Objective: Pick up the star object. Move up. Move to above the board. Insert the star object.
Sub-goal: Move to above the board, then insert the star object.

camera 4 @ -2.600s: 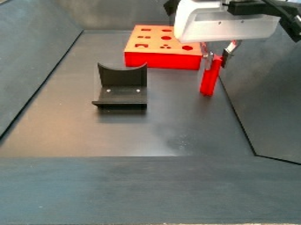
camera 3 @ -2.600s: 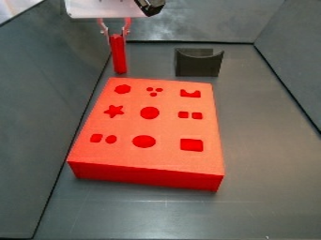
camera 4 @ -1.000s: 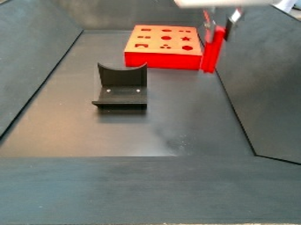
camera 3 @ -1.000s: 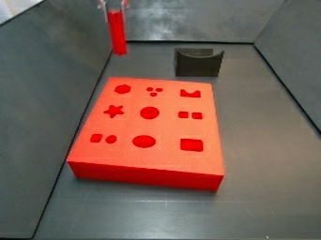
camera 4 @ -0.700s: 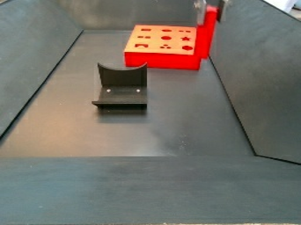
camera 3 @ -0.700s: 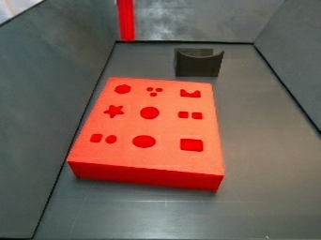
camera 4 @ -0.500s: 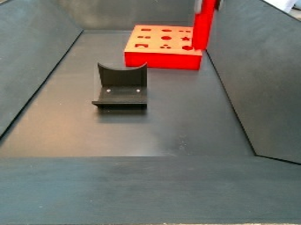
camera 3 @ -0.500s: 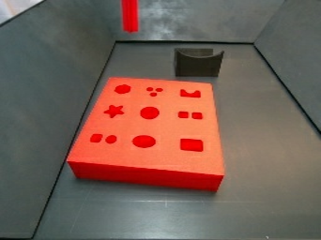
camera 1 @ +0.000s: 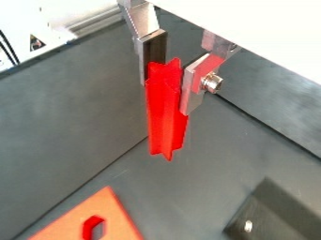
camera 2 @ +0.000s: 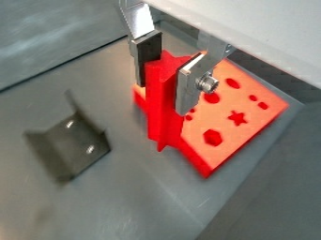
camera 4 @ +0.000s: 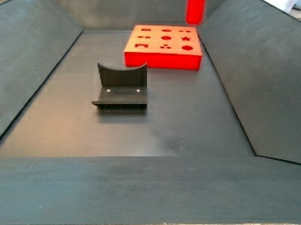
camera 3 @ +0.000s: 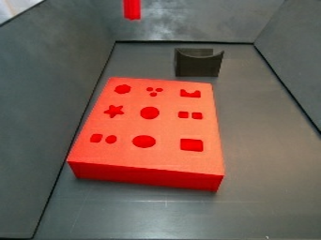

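In both side views the gripper is out of frame above; only the lower end of the star object [camera 3: 130, 8] shows at the picture's top edge. In both wrist views the gripper [camera 1: 172, 64] is clamped on that peg [camera 2: 162, 98], its 2 silver fingers [camera 1: 194, 82] on opposite sides. The peg hangs vertical, long axis upright, high above the floor, lower end free. The board [camera 3: 150, 129] lies flat, well clear below. The fixture [camera 4: 119, 86] stands apart, at the board's 1 o'clock [camera 3: 197, 62].
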### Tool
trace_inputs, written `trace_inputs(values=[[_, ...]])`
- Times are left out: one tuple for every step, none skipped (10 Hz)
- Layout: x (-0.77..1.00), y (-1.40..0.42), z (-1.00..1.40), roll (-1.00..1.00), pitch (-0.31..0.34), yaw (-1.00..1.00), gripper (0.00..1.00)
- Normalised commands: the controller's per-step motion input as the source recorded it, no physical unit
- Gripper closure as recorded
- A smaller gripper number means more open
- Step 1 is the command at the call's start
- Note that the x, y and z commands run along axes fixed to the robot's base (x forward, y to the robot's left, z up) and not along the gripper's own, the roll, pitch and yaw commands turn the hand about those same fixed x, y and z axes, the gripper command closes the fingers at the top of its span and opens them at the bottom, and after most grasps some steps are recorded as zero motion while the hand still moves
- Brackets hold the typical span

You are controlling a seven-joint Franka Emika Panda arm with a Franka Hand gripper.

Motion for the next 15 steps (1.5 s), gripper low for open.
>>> trace_inputs(values=[[0.25, -1.00, 0.38, 0.11, 0.092, -0.21, 1.00], [0.25, -1.00, 0.37, 0.09, 0.090, -0.14, 1.00], [0.27, -1.00, 0.37, 0.03, 0.113, -0.04, 1.00], [0.28, -1.00, 0.37, 0.01, 0.119, -0.01, 1.00], [0.29, -1.00, 0.37, 0.00, 0.130, 0.00, 1.00], [0.30, -1.00, 0.37, 0.00, 0.127, 0.00, 1.00], [0.33, -1.00, 0.38, 0.01, 0.135, 0.01, 1.00], [0.30, -0.86, 0.33, 0.00, 0.132, 0.00, 1.00], [0.21, -0.50, 0.19, 0.01, 0.130, 0.01, 1.00], [0.14, -0.30, 0.12, 0.01, 0.106, 0.01, 1.00], [0.08, -0.17, 0.07, 0.02, 0.074, 0.01, 1.00], [-0.17, 0.00, -0.40, 0.01, 0.000, 0.00, 1.00], [-0.33, 0.09, -0.50, 0.02, -0.003, 0.00, 1.00], [-0.40, 0.17, -0.58, 0.00, -0.063, 0.00, 1.00], [-0.48, 0.13, -0.68, 0.00, -0.139, 0.00, 1.00]])
